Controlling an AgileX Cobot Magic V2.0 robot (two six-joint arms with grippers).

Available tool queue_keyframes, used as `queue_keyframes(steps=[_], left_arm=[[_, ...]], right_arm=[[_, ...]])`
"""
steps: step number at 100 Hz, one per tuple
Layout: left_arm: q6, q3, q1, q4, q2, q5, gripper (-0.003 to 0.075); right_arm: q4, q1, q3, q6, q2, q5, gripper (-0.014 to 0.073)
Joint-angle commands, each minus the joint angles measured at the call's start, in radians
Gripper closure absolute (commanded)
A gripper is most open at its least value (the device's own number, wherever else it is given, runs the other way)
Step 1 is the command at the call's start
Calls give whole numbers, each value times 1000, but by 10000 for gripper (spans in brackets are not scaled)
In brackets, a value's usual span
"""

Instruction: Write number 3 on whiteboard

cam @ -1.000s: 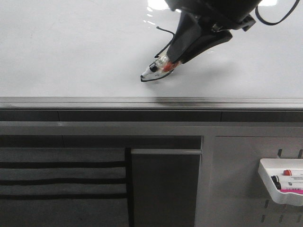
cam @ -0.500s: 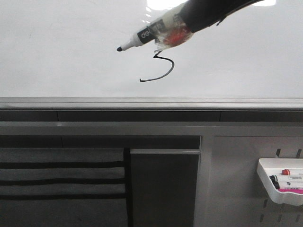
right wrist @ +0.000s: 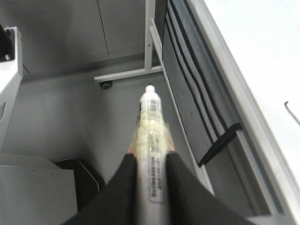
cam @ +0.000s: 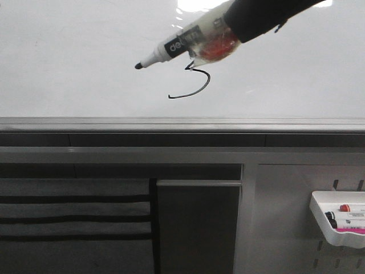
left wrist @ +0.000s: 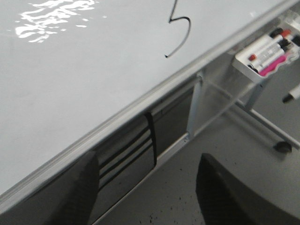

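The big shiny white whiteboard (cam: 85,57) lies flat and fills the top half of the front view. Bright light glints on it near the far edge. A long grey metal rail (cam: 171,124) runs along its near edge. Below the rail stands a grey metal frame (cam: 245,217) with a dark panel (cam: 198,228) in the middle and dark strips (cam: 74,217) on the left.

The right arm comes in from the top right. Its black right gripper (cam: 228,28) is closed around a white marker pen with a black label and a black tip (cam: 171,47). Clear tape and something red are wrapped round the pen where the gripper holds it. The pen points to the left, and its tip looks lifted clear of the drawn line.

The thin black number 3 (cam: 193,81) is drawn on the whiteboard, just below the pen and near the rail. Its top is pointy, and its long tail sweeps to the left. The top part is hidden behind the pen.

The black left gripper (left wrist: 145,187) shows only in its wrist view. Its two fingers (left wrist: 82,187) are wide apart and hold nothing, off the edge of the board.

A small white plastic tray (cam: 336,220) hangs on the frame at the lower right. It holds a few marker pens (cam: 345,216) with red, black and pink parts.
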Motion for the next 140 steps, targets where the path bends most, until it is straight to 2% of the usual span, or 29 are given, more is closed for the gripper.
queue_keyframes(steps=[1, 13, 26, 50, 63, 85, 91, 114, 125, 140], left_arm=[[139, -58, -41, -81, 37, 32, 303], [249, -122, -118, -83, 97, 91, 303], [268, -204, -204, -83, 165, 108, 303], [327, -304, -369, -81, 308, 116, 303], [327, -340, -403, -76, 369, 117, 303], [338, -374, -403, -82, 396, 124, 307], [339, -374, -403, -82, 396, 124, 337], [339, -374, -403, -82, 396, 126, 556], [339, -374, -403, -82, 396, 126, 611], [339, -374, -403, -82, 396, 126, 647]], right_arm=[[43, -3, -56, -62, -28, -3, 587], [43, -3, -79, -181, -28, 31, 587], [43, -3, -86, -254, -28, 24, 587], [43, -3, -86, -277, -28, 21, 587], [43, -3, -86, -277, -28, 21, 587], [43, -3, -86, -277, -28, 21, 587], [43, -3, -86, -277, -28, 21, 587], [43, -3, -86, -277, -28, 20, 587], [43, -3, -86, -277, -28, 24, 587], [47, -3, -86, -277, -28, 39, 587]])
